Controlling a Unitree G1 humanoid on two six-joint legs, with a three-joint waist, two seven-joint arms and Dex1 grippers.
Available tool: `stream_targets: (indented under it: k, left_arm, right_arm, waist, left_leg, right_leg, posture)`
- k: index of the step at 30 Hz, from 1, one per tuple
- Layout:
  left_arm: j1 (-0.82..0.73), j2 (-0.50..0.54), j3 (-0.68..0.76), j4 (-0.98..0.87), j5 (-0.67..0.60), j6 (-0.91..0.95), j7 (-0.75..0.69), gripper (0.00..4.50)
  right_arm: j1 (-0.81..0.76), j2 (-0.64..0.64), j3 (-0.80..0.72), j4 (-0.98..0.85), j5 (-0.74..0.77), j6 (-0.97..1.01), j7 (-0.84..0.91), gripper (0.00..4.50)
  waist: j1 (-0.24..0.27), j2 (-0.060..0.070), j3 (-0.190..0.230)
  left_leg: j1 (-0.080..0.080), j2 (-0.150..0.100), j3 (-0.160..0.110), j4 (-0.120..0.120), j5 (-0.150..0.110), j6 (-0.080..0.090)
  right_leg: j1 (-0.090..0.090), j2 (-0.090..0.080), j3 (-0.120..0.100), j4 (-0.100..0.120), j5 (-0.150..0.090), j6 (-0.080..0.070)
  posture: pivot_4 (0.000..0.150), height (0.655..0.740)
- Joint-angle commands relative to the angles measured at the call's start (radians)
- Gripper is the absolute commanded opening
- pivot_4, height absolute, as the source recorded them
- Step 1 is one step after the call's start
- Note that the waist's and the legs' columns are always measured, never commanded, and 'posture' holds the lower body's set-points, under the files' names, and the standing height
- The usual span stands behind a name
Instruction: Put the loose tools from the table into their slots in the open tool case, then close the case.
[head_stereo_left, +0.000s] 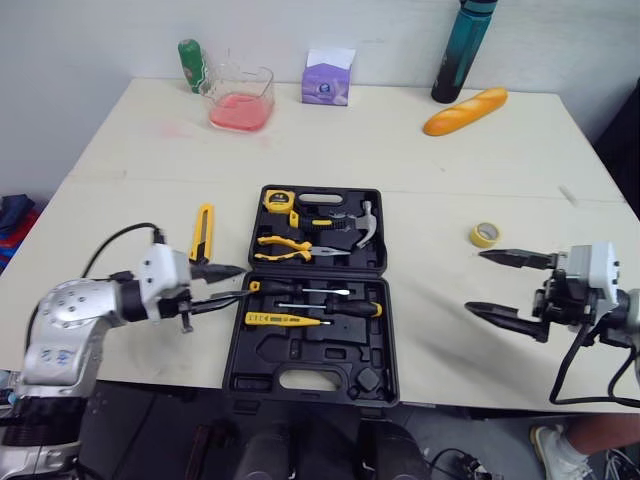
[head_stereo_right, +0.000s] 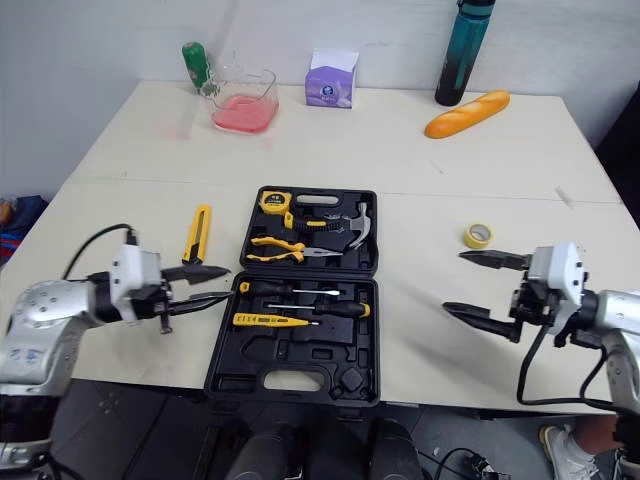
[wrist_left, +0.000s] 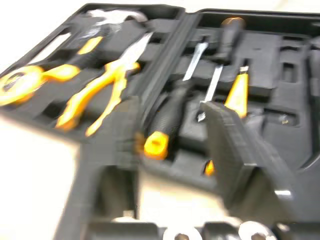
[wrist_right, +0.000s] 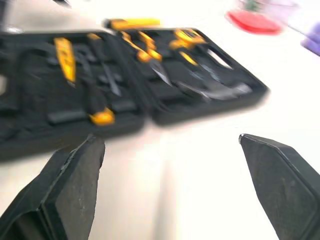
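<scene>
The black tool case (head_stereo_left: 372, 300) lies open at the table's front middle. Its far half holds a tape measure (head_stereo_left: 279, 200), pliers (head_stereo_left: 290, 247) and a hammer (head_stereo_left: 362, 222). The near half holds two screwdrivers (head_stereo_left: 330, 307) and a yellow tester (head_stereo_left: 285, 320). A yellow utility knife (head_stereo_left: 202, 231) lies loose left of the case. A yellow tape roll (head_stereo_left: 485, 234) lies loose to its right. My left gripper (head_stereo_left: 240, 284) is open at the case's left edge, fingers (wrist_left: 235, 145) flanking a screwdriver's yellow handle end (wrist_left: 156, 144). My right gripper (head_stereo_left: 476, 281) is open wide over bare table right of the case.
Along the back of the table stand a green bottle (head_stereo_left: 191, 65), a clear tub with pink contents (head_stereo_left: 240, 97), a purple tissue box (head_stereo_left: 328, 78), a dark bottle (head_stereo_left: 462, 50) and a bread loaf (head_stereo_left: 465, 110). The table's front edge runs just below the case.
</scene>
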Motion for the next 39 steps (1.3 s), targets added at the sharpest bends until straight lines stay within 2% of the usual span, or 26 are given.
stream_targets:
  k: [1,2,5,10,14,18,22,33,39]
  left_arm:
    - [0.055,0.047,0.198,0.083,-0.005,-0.002,0.092,4.02]
    - [0.068,0.058,0.244,0.117,0.002,-0.004,0.116,4.48]
    - [0.095,0.086,0.347,0.213,0.047,-0.056,0.209,4.48]
    - [0.164,0.070,0.496,0.302,0.052,-0.049,0.344,4.48]
    - [0.204,0.065,0.548,0.363,0.082,-0.053,0.451,4.48]
    - [0.250,0.040,0.594,0.375,0.054,0.007,0.512,4.48]
    - [0.262,0.025,0.591,0.329,0.021,0.091,0.529,4.48]
    - [0.281,0.021,0.510,0.209,0.060,0.111,0.536,4.48]
    - [0.250,0.018,0.451,0.026,0.017,0.284,0.588,4.48]
  right_arm:
    - [-0.055,-0.040,-0.089,0.183,-0.065,-0.105,-0.066,4.50]
    - [-0.070,-0.049,-0.101,0.237,-0.079,-0.125,-0.079,4.50]
    - [-0.112,-0.086,-0.106,0.419,-0.156,-0.211,-0.146,4.50]
    - [-0.194,-0.114,-0.132,0.663,-0.209,-0.331,-0.248,4.50]
    - [-0.225,-0.134,-0.131,0.797,-0.233,-0.402,-0.299,4.50]
    - [-0.238,-0.145,-0.122,0.928,-0.255,-0.470,-0.340,4.50]
    - [-0.270,-0.144,-0.115,1.002,-0.258,-0.507,-0.345,4.50]
    - [-0.334,-0.124,-0.130,1.109,-0.220,-0.554,-0.228,4.50]
    - [-0.371,-0.041,-0.155,1.043,-0.105,-0.503,0.003,4.50]
  waist:
    - [-0.003,0.000,0.000]
    - [-0.008,0.000,0.000]
    - [-0.018,0.000,0.000]
    - [-0.028,0.000,0.000]
    - [-0.036,0.001,0.001]
    - [-0.041,0.000,0.000]
    - [-0.050,0.001,0.001]
    - [-0.051,0.001,0.001]
    - [-0.051,0.000,0.000]
  left_leg:
    - [0.000,0.000,0.000,0.000,0.000,0.000]
    - [0.000,0.000,0.001,0.000,0.000,0.000]
    - [0.000,0.000,0.001,-0.001,0.000,0.000]
    - [0.000,0.000,0.002,-0.001,-0.001,0.000]
    - [0.000,0.000,0.003,-0.002,-0.001,0.000]
    - [0.000,0.001,0.003,-0.002,-0.001,-0.001]
    - [0.000,0.000,0.004,-0.002,-0.002,-0.001]
    - [0.002,0.001,0.010,-0.003,-0.004,-0.001]
    - [0.002,0.002,0.012,-0.002,-0.004,0.000]
  right_leg:
    - [0.000,0.000,0.000,0.000,0.000,0.000]
    - [0.000,0.000,0.000,0.000,0.000,0.000]
    - [-0.002,0.000,0.000,0.000,0.000,0.000]
    - [-0.001,-0.002,0.001,0.000,0.000,0.000]
    - [-0.003,-0.002,0.002,0.000,0.000,0.000]
    - [-0.003,-0.002,0.002,0.000,0.000,0.000]
    - [-0.004,-0.004,0.003,0.001,0.000,0.000]
    - [-0.006,-0.004,0.006,0.002,0.000,0.000]
    - [-0.007,-0.003,0.014,0.003,0.000,0.000]
  posture:
    - [0.150,0.7400]
    - [0.150,0.7400]
    - [0.150,0.7400]
    - [0.150,0.7400]
    - [0.150,0.7400]
    - [0.150,0.7400]
    - [0.150,0.7400]
    - [0.150,0.7400]
    - [0.150,0.7400]
